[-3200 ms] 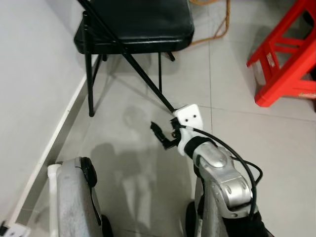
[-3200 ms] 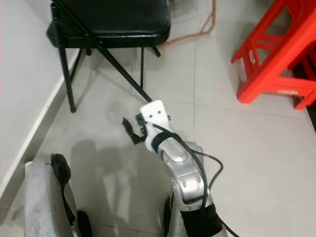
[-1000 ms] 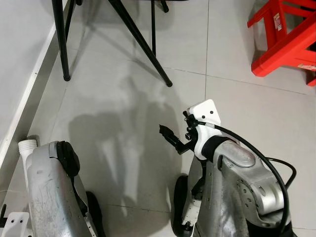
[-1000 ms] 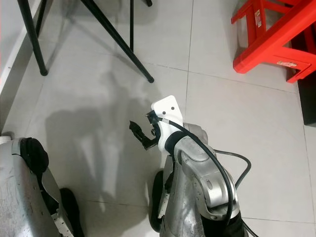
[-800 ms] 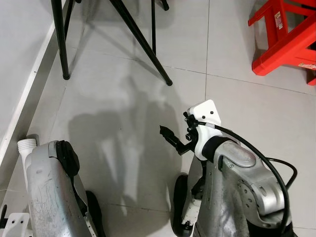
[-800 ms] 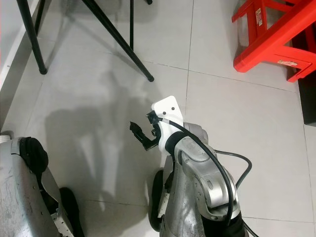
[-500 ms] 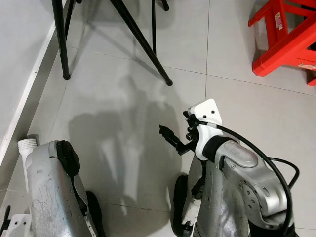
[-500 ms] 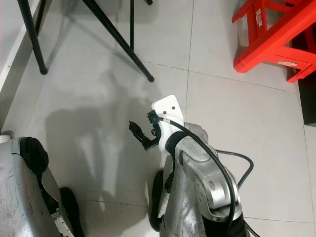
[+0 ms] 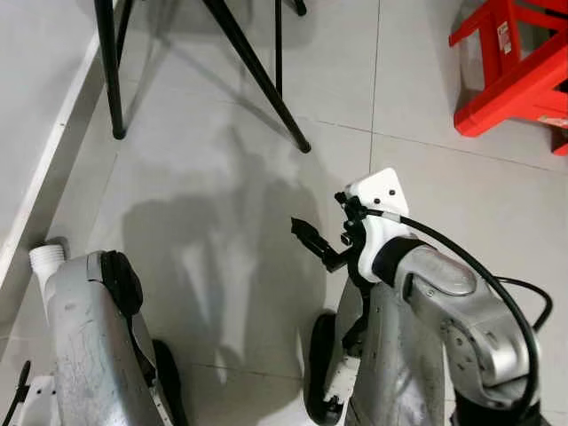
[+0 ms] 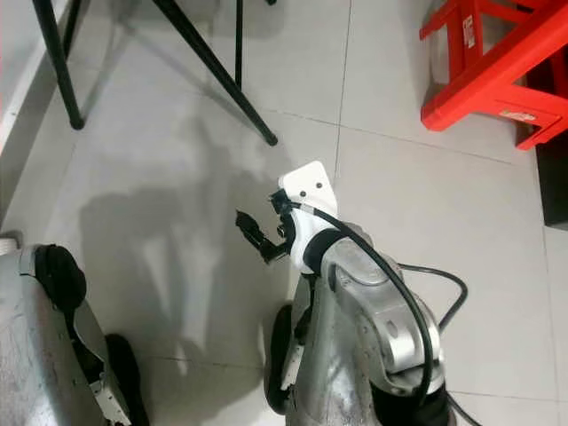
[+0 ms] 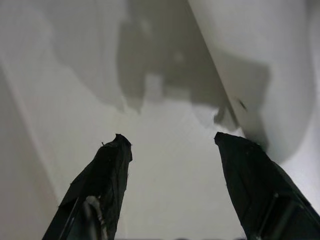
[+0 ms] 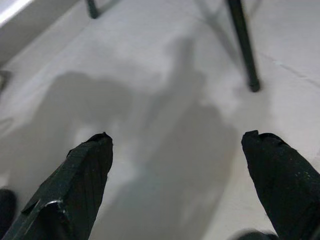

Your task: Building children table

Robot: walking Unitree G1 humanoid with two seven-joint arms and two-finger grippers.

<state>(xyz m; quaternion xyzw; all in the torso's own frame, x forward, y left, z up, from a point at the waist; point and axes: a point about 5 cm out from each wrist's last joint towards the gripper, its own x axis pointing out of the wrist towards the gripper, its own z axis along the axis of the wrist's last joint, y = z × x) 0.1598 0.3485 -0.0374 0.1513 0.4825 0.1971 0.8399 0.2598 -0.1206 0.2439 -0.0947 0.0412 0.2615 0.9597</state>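
Observation:
My right gripper (image 9: 310,242) is held out over the grey tiled floor (image 9: 222,177), just ahead of my body. In the right wrist view its two black fingers (image 12: 85,170) stand wide apart, open (image 12: 176,136), with bare tile between them. My left arm (image 9: 89,346) hangs at my lower left beside the wall. In the left wrist view the left gripper (image 11: 172,136) is open too, with pale floor and shadow between its fingers (image 11: 107,170). Both grippers hold nothing.
Black folding-chair legs (image 9: 257,75) stand on the floor ahead to the left. A red plastic stool (image 9: 515,71) sits at the far right. The white wall and skirting (image 9: 40,160) run along the left, with a white tube end (image 9: 44,257) near them.
Since about three seconds ago the camera has tilted down, so the chair seat has left the picture. In the last half second my right gripper has edged slightly forward.

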